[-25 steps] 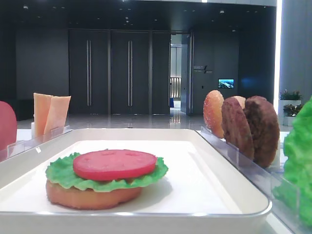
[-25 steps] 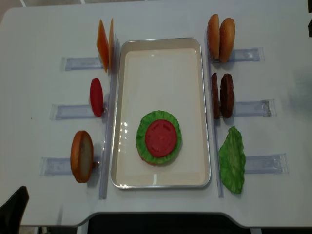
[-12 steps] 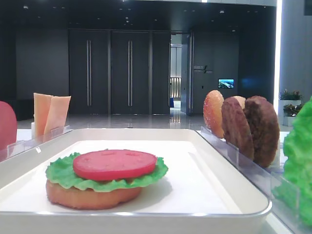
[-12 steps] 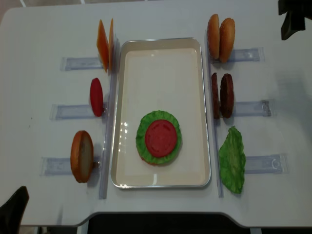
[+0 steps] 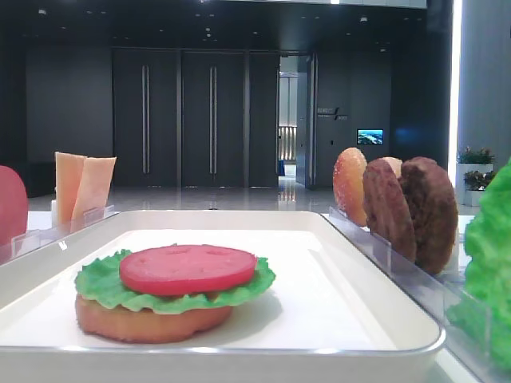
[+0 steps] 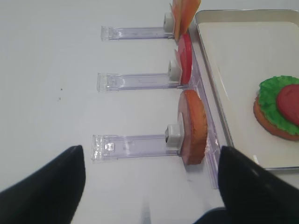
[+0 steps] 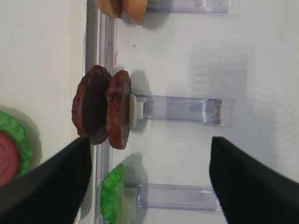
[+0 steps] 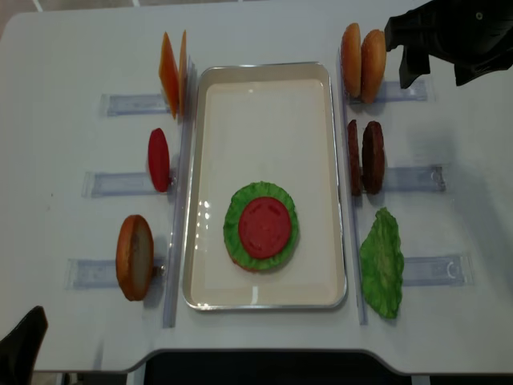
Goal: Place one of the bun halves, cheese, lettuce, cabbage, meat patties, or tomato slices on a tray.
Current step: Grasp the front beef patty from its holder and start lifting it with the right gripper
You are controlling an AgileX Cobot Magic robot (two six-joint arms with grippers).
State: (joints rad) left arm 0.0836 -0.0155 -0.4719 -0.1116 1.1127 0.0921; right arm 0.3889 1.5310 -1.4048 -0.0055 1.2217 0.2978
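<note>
While the white table (image 8: pixel 72 64) fills the top view, the white tray (image 8: pixel 264 88) lies in its middle, long way up and down. On the tray, near its front end, sits a stack: a bun half (image 5: pixel 144 319) at the bottom, a green lettuce leaf (image 8: pixel 236 210) on it, and a red tomato slice (image 8: pixel 264 227) on top.

Clear plastic holders (image 8: pixel 132 104) lie on the table on both sides of the tray, and food stands on edge in them. On the left side are the cheese slices (image 8: pixel 171 72), one more tomato slice (image 8: pixel 159 160), and a bun half (image 8: pixel 134 257). On the right side are two bun halves (image 8: pixel 363 62), two meat patties (image 8: pixel 366 157), and a second lettuce leaf (image 8: pixel 381 263).

The right gripper (image 8: pixel 409 48) comes in at the top right corner of the top view, near the two bun halves. It is over the table. In its own camera the two black fingers (image 7: pixel 243 182) stand wide apart with nothing between them, and the meat patties are in view below. The left gripper (image 6: pixel 149 186) has its dark fingers (image 6: pixel 42 186) wide apart too, with nothing in them, over the table near the left bun half.

Behind the table, the low view shows a big dark room with tall dark doors (image 5: pixel 180 120), a shiny floor (image 5: pixel 207 199), a small lit screen (image 5: pixel 370 136), and plants (image 5: pixel 477 155) at the right.
</note>
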